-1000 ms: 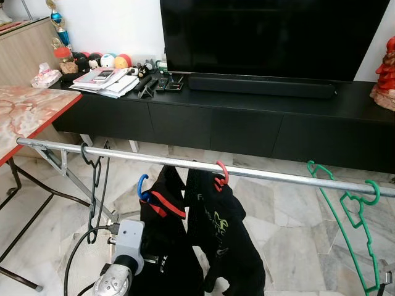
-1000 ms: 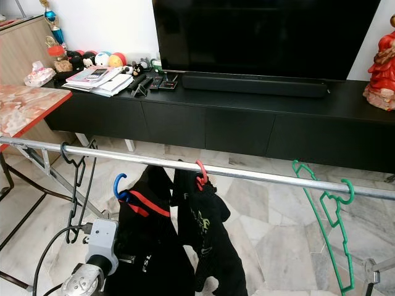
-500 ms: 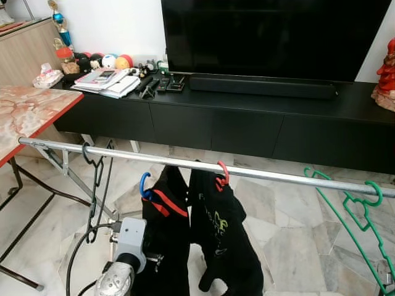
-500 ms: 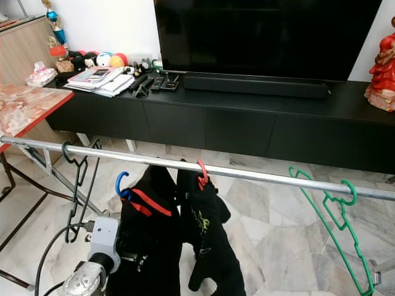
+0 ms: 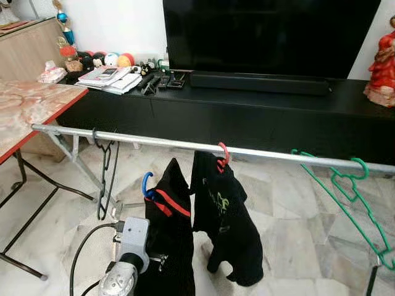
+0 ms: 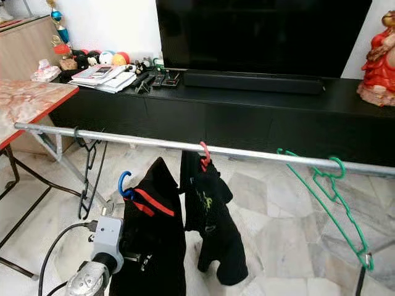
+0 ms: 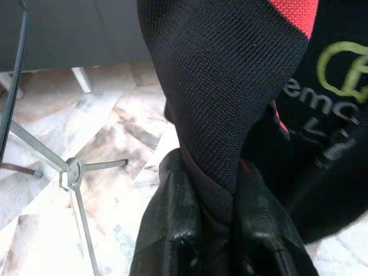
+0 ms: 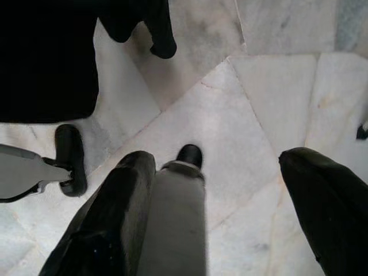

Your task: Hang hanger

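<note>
Blue-hooked hanger [image 5: 146,185], black-and-red garment draped, below rail [image 5: 154,142].

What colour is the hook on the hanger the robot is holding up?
Blue. The hook shows best in the left eye view, just below the metal rail, not yet on it.

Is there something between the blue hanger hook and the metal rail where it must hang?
Nothing visible blocks it. The left gripper is shut on the black garment, and the blue hanger hook sits below the metal rail. The rail is bare between the black hanger and the red hanger hook.
</note>
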`<state>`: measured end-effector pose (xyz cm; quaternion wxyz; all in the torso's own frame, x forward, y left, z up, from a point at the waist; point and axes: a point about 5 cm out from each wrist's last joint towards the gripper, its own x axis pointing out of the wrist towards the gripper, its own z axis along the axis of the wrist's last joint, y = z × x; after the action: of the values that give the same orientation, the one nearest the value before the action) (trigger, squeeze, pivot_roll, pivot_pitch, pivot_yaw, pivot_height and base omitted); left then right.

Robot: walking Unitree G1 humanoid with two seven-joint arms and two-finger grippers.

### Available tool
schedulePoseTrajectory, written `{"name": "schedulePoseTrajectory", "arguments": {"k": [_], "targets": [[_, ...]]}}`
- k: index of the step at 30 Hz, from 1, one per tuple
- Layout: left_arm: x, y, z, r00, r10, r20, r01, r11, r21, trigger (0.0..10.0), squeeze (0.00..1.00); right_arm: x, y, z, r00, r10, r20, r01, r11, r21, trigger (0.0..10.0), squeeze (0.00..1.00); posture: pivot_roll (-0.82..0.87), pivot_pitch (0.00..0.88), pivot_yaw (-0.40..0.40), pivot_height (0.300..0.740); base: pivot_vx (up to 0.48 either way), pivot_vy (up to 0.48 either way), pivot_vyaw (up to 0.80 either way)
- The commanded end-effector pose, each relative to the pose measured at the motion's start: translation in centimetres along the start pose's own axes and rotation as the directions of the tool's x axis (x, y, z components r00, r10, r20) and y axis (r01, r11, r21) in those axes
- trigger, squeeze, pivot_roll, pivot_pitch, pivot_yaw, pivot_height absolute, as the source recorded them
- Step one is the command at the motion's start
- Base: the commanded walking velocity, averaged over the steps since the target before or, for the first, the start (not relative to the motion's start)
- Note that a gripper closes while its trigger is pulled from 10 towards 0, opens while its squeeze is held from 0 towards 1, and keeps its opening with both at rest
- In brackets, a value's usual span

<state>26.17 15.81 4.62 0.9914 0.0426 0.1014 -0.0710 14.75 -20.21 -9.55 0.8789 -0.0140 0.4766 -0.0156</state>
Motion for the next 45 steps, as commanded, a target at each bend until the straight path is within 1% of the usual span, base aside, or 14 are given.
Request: {"name": "schedulePoseTrajectory", "arguments": {"k": [1, 8, 12, 17, 18, 20, 45], "targets": [[-0.06, 0.19, 0.62, 0.999, 0.007, 0.032, -0.006, 1.000, -0.004, 10.0, 0.00, -0.03, -0.02, -0.21, 1.000, -0.002, -0.011, 0.002, 1.000, 0.009, 10.0, 0.00, 0.03, 0.029, 0.045, 0.740, -0.315, 0.000, 0.00], [0.03, 0.19, 0.69, 0.999, 0.005, 0.032, -0.005, 1.000, -0.001, 10.0, 0.00, -0.04, 0.03, -0.29, 1.000, -0.001, -0.013, 0.001, 1.000, 0.007, 10.0, 0.00, 0.03, 0.018, 0.048, 0.740, -0.304, 0.000, 0.00], [0.09, 0.33, 0.57, 1.000, 0.021, 0.014, -0.021, 1.000, 0.014, 10.0, 0.00, -0.05, 0.06, -0.35, 1.000, 0.000, -0.014, 0.000, 1.000, 0.006, 10.0, 0.00, 0.03, 0.013, 0.048, 0.740, 0.000, 0.000, 0.00], [0.10, 0.42, 0.47, 1.000, 0.028, 0.011, -0.028, 1.000, 0.004, 10.0, 0.00, -0.06, 0.07, -0.40, 1.000, 0.001, -0.016, -0.001, 1.000, 0.005, 10.0, 0.00, 0.03, 0.010, 0.049, 0.740, 0.000, 0.000, 0.00], [0.14, 0.41, 0.47, 0.999, 0.032, 0.010, -0.032, 0.999, -0.013, 10.0, 0.00, -0.06, 0.07, -0.41, 1.000, 0.002, -0.017, -0.001, 1.000, 0.004, 10.0, 0.00, 0.03, 0.010, 0.049, 0.740, 0.000, 0.000, 0.00], [0.17, 0.42, 0.48, 0.999, 0.033, 0.008, -0.033, 0.999, -0.016, 10.0, 0.00, -0.07, 0.07, -0.42, 1.000, 0.002, -0.017, -0.002, 1.000, 0.004, 10.0, 0.00, 0.03, 0.011, 0.049, 0.740, 0.000, 0.000, 0.00], [0.49, 0.16, 0.78, 1.000, 0.029, 0.007, -0.028, 0.999, -0.023, 10.0, 0.00, -0.01, 0.06, -0.22, 1.000, 0.003, -0.015, -0.003, 1.000, 0.003, 10.0, 0.00, 0.04, 0.031, 0.046, 0.740, 0.000, 0.470, 0.00]]}}
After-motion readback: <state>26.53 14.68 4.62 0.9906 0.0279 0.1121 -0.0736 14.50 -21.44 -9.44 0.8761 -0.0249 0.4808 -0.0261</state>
